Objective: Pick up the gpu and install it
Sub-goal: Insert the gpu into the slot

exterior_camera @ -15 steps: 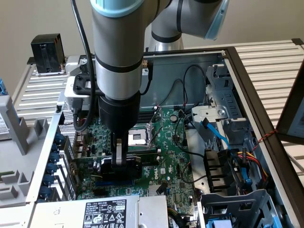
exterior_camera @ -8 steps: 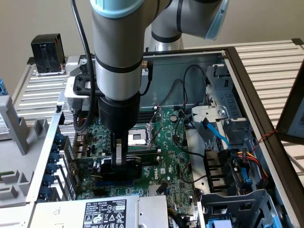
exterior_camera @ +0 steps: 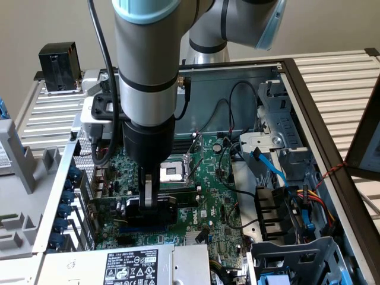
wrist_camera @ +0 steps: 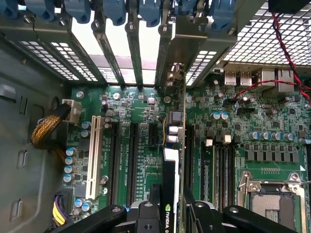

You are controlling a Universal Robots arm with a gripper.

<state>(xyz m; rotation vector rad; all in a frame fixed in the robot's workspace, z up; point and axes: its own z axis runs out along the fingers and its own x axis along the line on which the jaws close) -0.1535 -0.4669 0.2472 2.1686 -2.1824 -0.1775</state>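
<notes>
A white slatted metal table [exterior_camera: 35, 116] carries a black box [exterior_camera: 59, 65] at the exterior view's left, then an open grey steel computer case [exterior_camera: 237, 89]. Blue plastic clips [exterior_camera: 70, 199] line its slot wall. The gripper [exterior_camera: 148, 196] is clamped on the gpu [exterior_camera: 155, 209], which stands on edge over the green motherboard [exterior_camera: 217, 196]. Whether the gpu's lower edge is seated I cannot tell. A blue cable [exterior_camera: 270, 166] and a perforated drive cage [exterior_camera: 297, 255], cut off by the frame, lie at the right.
</notes>
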